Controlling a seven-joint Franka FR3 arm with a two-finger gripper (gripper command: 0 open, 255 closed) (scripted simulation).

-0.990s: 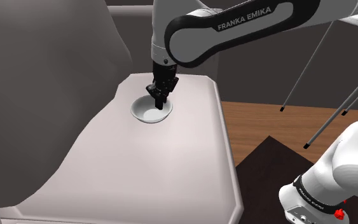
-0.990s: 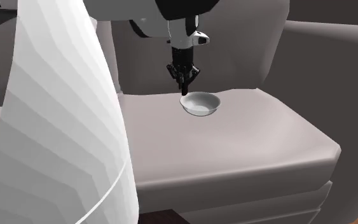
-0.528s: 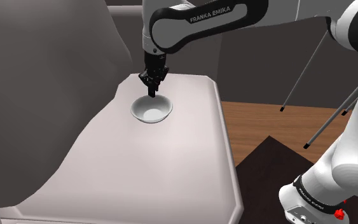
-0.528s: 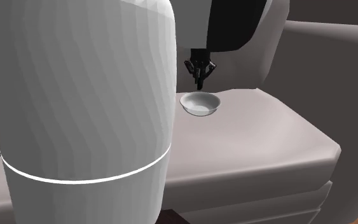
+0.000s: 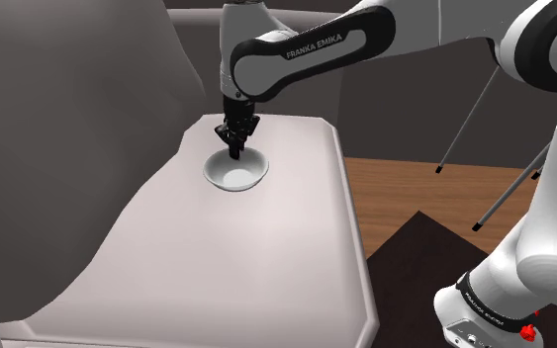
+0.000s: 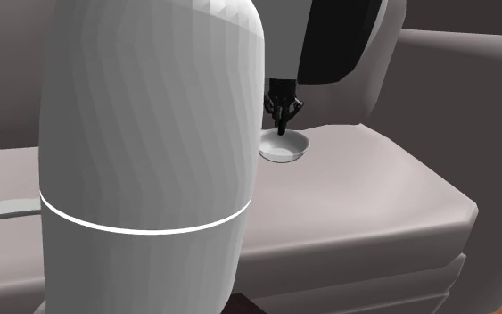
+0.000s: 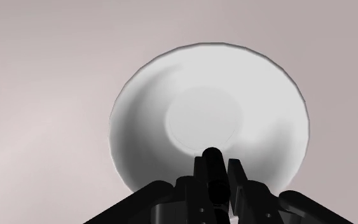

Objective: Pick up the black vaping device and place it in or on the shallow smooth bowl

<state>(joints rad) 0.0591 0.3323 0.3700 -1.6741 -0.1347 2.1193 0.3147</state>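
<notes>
The gripper (image 5: 236, 148) has descended toward the white bowl (image 5: 251, 178). Its fingers (image 7: 236, 173) pinch the black vaping device (image 7: 212, 159) over the bowl.

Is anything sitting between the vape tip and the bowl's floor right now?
No. In the wrist view the shallow white bowl is bare inside, ahead of the slim black vaping device clasped in the black claw.

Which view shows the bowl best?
The wrist view: the bowl is seen from above, with nearly its whole rim and bare inside, under the gripper that clasps the device. The shoulder view shows the bowl small, from an angle. The second exterior view shows the bowl from the side, beside the arm.
</notes>
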